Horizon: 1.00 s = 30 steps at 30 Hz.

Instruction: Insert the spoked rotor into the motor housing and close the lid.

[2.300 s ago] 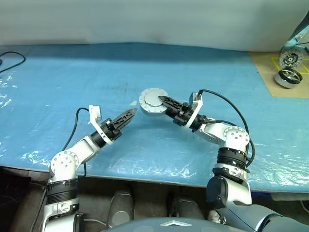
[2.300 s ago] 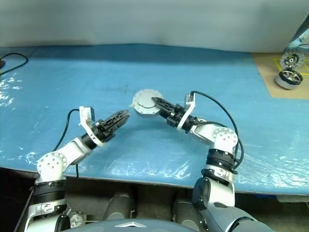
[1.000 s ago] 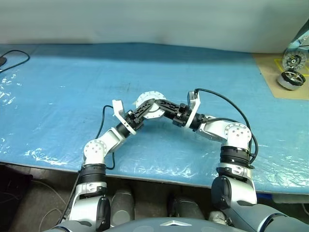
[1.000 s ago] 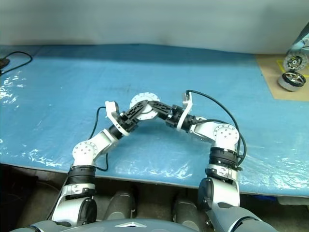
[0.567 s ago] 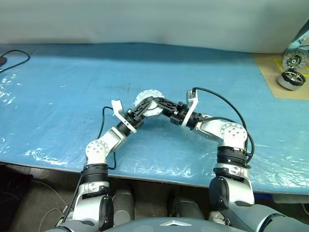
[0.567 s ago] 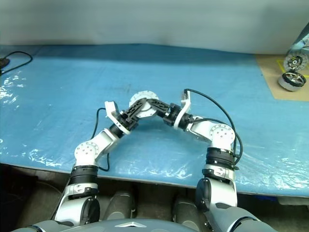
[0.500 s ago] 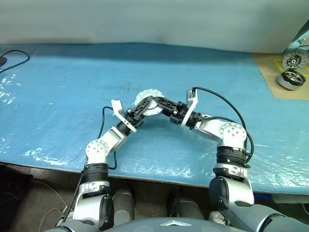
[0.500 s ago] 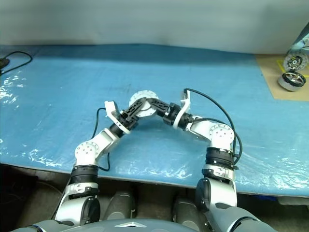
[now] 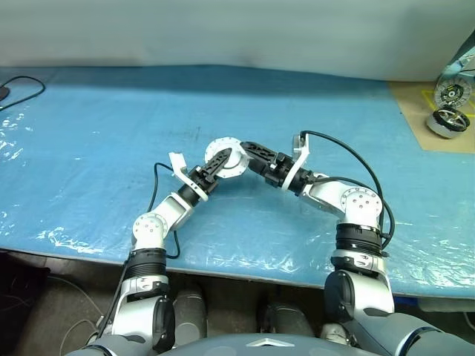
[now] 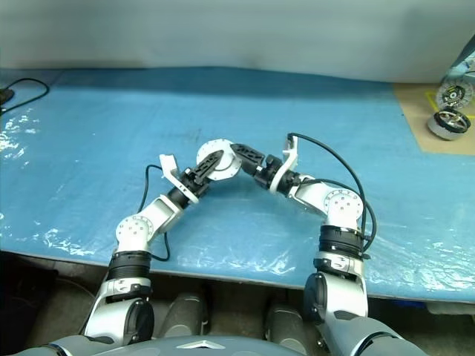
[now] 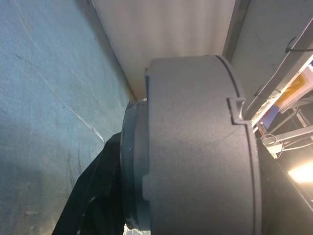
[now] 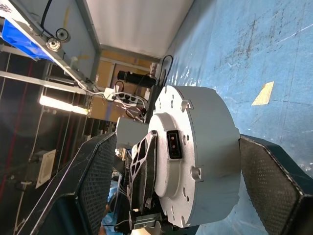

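Motor housing [image 9: 237, 151], a short round silver metal can, is held level. It seems to be lifted a little above the blue plastic table cover [image 9: 111, 126], with one flat face turned up toward the head camera.

The left gripper [image 9: 219, 159] comes to the housing from its near left side and is clamped on it. One black finger lies across the visible face, so this grip goes along the short axis of the can.

The right gripper [image 9: 251, 150] comes from the near right side. Its two black fingers [image 12: 95, 186] are spread wide, one above the upper flat face and one below the lower, with a gap on both sides, so it holds nothing. I judge that if it closes it would take the housing by its flat faces.

Far to the right of the housing, behind it, two wheel-like motors [image 9: 445, 119] are on a brown board [image 9: 415, 111].
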Motion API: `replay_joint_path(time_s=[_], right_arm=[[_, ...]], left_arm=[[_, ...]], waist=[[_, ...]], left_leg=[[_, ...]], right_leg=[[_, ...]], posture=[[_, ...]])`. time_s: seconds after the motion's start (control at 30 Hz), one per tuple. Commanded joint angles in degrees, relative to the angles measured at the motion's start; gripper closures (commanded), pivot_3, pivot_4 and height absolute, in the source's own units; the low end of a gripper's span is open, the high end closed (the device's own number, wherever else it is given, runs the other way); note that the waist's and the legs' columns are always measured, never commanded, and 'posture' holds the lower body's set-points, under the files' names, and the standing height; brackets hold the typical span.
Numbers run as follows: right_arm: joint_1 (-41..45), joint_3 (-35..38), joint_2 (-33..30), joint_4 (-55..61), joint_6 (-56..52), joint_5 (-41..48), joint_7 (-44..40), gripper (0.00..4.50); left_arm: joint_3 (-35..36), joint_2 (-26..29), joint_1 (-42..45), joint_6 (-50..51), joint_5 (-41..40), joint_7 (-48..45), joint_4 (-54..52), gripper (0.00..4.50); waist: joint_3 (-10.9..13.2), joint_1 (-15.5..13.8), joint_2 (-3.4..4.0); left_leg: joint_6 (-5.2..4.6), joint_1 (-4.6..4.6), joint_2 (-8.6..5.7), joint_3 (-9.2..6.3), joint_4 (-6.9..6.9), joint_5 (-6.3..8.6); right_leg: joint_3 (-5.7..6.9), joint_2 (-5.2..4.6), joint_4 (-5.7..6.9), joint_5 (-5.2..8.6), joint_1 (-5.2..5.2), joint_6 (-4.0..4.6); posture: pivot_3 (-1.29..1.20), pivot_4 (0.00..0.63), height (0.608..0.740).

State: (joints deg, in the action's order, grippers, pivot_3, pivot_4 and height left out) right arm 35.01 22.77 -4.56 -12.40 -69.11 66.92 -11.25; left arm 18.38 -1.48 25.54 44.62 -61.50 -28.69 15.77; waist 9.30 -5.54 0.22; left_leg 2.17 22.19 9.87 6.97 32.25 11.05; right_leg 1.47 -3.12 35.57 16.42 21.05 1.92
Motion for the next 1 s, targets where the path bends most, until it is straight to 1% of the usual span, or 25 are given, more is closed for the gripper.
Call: replay_joint_path(time_s=[0.03, 0.13, 0.33, 0.4, 0.47, 0.53, 0.63, 0.8, 0.83, 0.87, 0.97, 1.0], right_arm=[[1.19, -0.05, -0.24, 2.63, 0.88, 1.29, -0.95, 0.49], [1.0, -0.41, -1.34, 2.43, 2.31, -0.31, -1.59, 0.49], [1.02, -2.2, -3.09, 2.09, 3.44, -2.54, -3.3, 0.49], [1.21, -2.73, -3.77, 1.4, 5.03, -4.62, -3.42, 0.49], [0.92, -4.93, -5.15, 1.84, 6.94, -8.01, -4.94, 0.49], [0.75, -5.82, -5.6, 2.17, 8.4, -9.69, -5.8, 0.49], [0.54, -5.54, -5.69, 1.82, 9.53, -10.61, -6.44, 0.49], [-0.54, -6.26, -5.43, 3.7, 9.11, -11.19, -7.19, 0.49], [-0.76, -6.3, -5.25, 3.92, 9.05, -11.16, -7.16, 0.49], [-0.94, -6.36, -5.15, 3.99, 9.09, -11.27, -7.16, 0.49], [-1.5, -6.4, -4.92, 4.38, 9.02, -11.35, -7.12, 0.49], [-1.63, -6.42, -4.89, 4.55, 8.98, -11.31, -7.19, 0.49]], left_arm=[[3.03, 1.6, 3.06, -4.55, 0.8, 1.75, -2.15, 2.07], [5.82, 3.56, 5.31, -8.15, 1.04, 3.41, -2.21, 2.07], [7.81, 5.5, 6.87, -10.9, 2.28, 3.67, -0.33, 2.07], [8.34, 6.34, 7.76, -14.33, 5.44, 4.94, 3.16, 2.07], [8.44, 7.06, 8.5, -17.21, 8.65, 5.92, 6.85, 2.07], [8.14, 7.57, 9.2, -18.27, 10.88, 6.24, 10.28, 2.07], [7.51, 7.51, 10.05, -19.92, 13.52, 5.83, 14.1, 2.07], [7.44, 7.33, 10.63, -20.67, 15.9, 5.83, 16.53, 2.07], [7.6, 7.39, 10.63, -21.11, 16.38, 6.2, 16.82, 1.34], [7.73, 7.56, 10.69, -21.57, 16.89, 6.62, 17.1, 1.14], [8.39, 8.56, 10.88, -22.77, 17.9, 7.45, 16.73, 0.14], [8.5, 8.82, 10.88, -23.33, 18.38, 7.74, 16.56, 0.03]], waist=[[0.02, 0.0, -0.03], [0.04, 0.26, -0.06], [0.06, -0.15, -0.1], [0.06, -0.37, -0.11], [0.08, -0.36, -0.13], [0.11, -0.28, -0.18], [0.12, -0.21, -0.2], [0.12, -0.21, -0.21], [0.12, -0.2, -0.21], [0.12, -0.2, -0.21], [0.12, -0.18, -0.21], [0.12, -0.12, -0.21]], left_leg=[[0.0, 0.01, 0.0, 0.0, 0.0, 0.0], [0.0, -0.02, 0.01, 0.0, 0.05, 0.0], [0.0, 0.04, -0.01, -0.01, 0.06, 0.0], [0.0, 0.14, -0.01, -0.04, 0.09, 0.0], [0.0, 0.19, 0.0, -0.05, 0.14, 0.0], [0.0, 0.21, 0.0, -0.06, 0.21, 0.0], [0.0, 0.22, 0.0, -0.06, 0.26, 0.0], [-0.01, 0.33, 0.0, -0.11, 0.31, 0.0], [-0.01, 0.33, 0.0, -0.11, 0.31, 0.0], [-0.01, 0.34, 0.0, -0.11, 0.32, 0.0], [-0.01, 0.28, 0.01, -0.11, 0.34, 0.0], [-0.01, 0.25, 0.02, -0.11, 0.36, 0.0]], right_leg=[[0.0, 0.0, 0.02, 0.0, 0.0, 0.0], [0.0, 0.02, 0.08, 0.0, 0.01, 0.0], [0.01, 0.02, 0.04, 0.0, 0.01, 0.0], [0.04, 0.01, 0.03, 0.0, 0.01, 0.0], [0.07, 0.0, 0.04, -0.01, 0.02, -0.02], [0.06, -0.01, 0.04, -0.07, 0.02, -0.11], [0.05, 0.0, 0.05, -0.09, 0.02, -0.14], [0.07, -0.01, 0.07, -0.09, 0.06, -0.14], [0.08, -0.01, 0.07, -0.09, 0.07, -0.13], [0.08, -0.01, 0.07, -0.09, 0.07, -0.13], [0.08, -0.02, 0.11, -0.1, 0.04, -0.12], [0.07, -0.02, 0.12, -0.1, 0.02, -0.12]], posture=[[0.0, 0.15, 0.74], [0.0, 0.15, 0.74], [0.0, 0.15, 0.74], [0.0, 0.15, 0.74], [0.0, 0.15, 0.74], [0.0, 0.15, 0.74], [0.0, 0.15, 0.74], [0.0, 0.15, 0.74], [0.0, 0.15, 0.74], [0.0, 0.15, 0.74], [0.0, 0.15, 0.74], [0.0, 0.15, 0.74]])
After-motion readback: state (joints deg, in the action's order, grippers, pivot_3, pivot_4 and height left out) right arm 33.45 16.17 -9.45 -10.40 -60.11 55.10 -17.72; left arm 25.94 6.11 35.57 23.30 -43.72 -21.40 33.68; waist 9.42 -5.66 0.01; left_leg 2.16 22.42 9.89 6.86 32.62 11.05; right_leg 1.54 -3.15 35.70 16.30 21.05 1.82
